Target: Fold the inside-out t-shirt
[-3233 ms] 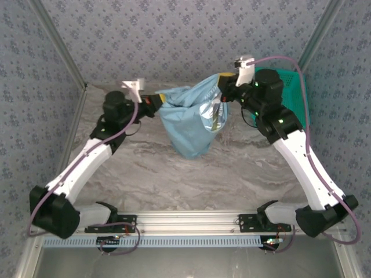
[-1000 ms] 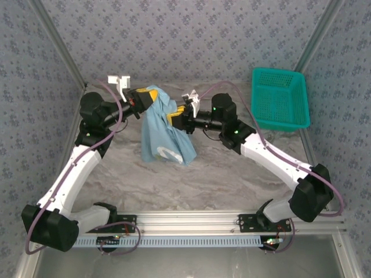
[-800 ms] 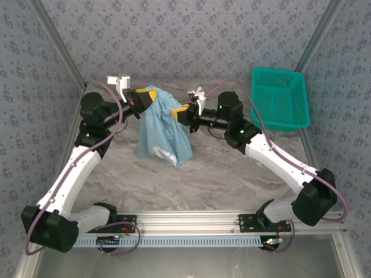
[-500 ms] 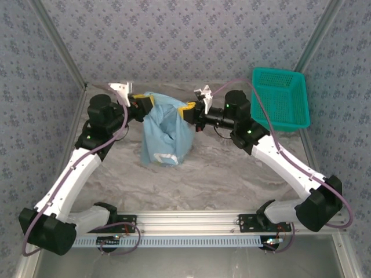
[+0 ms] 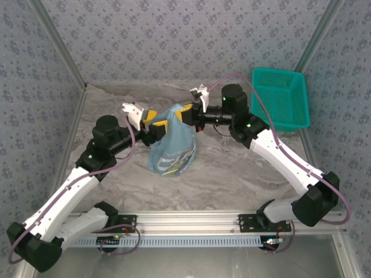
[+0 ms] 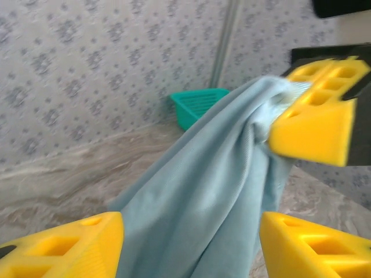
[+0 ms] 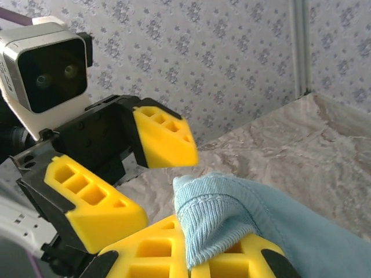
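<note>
The inside-out t-shirt (image 5: 173,146) is light blue and hangs bunched above the marble table, white lettering showing near its low end. My right gripper (image 5: 185,114) is shut on its ribbed collar edge (image 7: 214,223), and the cloth drapes away to the right over my right gripper (image 7: 203,255). My left gripper (image 5: 154,124) is open just left of the shirt. In the left wrist view the cloth (image 6: 197,191) hangs between the yellow fingers (image 6: 64,243) of my left gripper (image 6: 191,246) without being pinched. The right gripper's fingers (image 6: 313,124) show clamped on the shirt's top.
A teal mesh basket (image 5: 279,98) stands at the back right of the table, also seen as the teal mesh basket (image 6: 197,104) past the shirt. Patterned walls close in the back and both sides. Bare marble table (image 5: 232,168) lies in front of the shirt.
My left gripper has opened and let go of the shirt, then drawn back toward the near side. The shirt now hangs from the right gripper alone.
</note>
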{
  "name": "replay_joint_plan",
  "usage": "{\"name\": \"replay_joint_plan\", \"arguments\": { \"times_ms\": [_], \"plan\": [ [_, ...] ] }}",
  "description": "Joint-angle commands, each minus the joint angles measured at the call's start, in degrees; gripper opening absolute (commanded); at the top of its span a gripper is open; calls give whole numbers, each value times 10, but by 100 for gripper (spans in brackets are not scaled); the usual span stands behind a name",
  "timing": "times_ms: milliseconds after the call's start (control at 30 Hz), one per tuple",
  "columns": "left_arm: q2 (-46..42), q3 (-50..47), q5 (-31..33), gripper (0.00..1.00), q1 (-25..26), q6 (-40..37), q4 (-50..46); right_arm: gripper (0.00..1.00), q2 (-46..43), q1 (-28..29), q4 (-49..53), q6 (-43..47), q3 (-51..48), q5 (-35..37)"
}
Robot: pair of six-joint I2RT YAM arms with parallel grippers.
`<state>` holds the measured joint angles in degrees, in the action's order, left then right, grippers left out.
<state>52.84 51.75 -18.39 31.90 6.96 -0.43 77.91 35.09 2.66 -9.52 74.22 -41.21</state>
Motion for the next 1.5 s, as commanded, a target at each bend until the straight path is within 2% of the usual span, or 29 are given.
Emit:
{"name": "replay_joint_plan", "arguments": {
  "times_ms": [0,100,267,300,367,400,433,467,567,633,733,800,1000,1133,1233,1467],
  "plan": [
    [27,38,-39,62,11,-63,-7,2,-5,-6,17,13,20,-52],
    [54,67,-53,61,11,-88,-40,2,-4,-10,15,8,22,-69],
    [94,91,-105,57,15,-96,-33,2,3,-9,4,-9,29,-77],
    [102,97,-113,52,16,-97,-33,2,5,-9,-3,-16,30,-80],
    [119,115,-126,29,16,-100,-45,3,9,-7,-14,-35,34,-85],
    [123,123,-124,13,16,-104,-60,10,9,-8,-12,-45,36,-86],
    [121,126,-116,5,15,-111,-80,15,4,-16,-8,-50,35,-81],
    [111,121,-106,0,15,-118,-95,22,-5,-27,-4,-56,28,-70],
    [52,38,-89,0,11,-117,-50,37,-46,-69,-2,-67,-24,-31],
    [-5,-56,-85,0,9,-98,21,42,-71,-92,3,-89,-84,53],
    [-83,-175,-67,0,9,-81,81,45,-53,-86,71,-92,-118,269],
    [-129,-229,-40,0,10,-61,76,46,-16,-69,105,-91,-118,314],
    [-251,-337,21,0,17,42,27,59,93,4,87,-80,-105,313],
    [-307,-368,44,0,17,71,-10,65,154,33,99,-69,-64,290],
    [-318,-372,54,0,17,70,-26,68,191,49,117,-62,-25,280],
    [-285,-358,51,0,17,64,-20,68,248,79,174,-11,43,329]
  ]
}}
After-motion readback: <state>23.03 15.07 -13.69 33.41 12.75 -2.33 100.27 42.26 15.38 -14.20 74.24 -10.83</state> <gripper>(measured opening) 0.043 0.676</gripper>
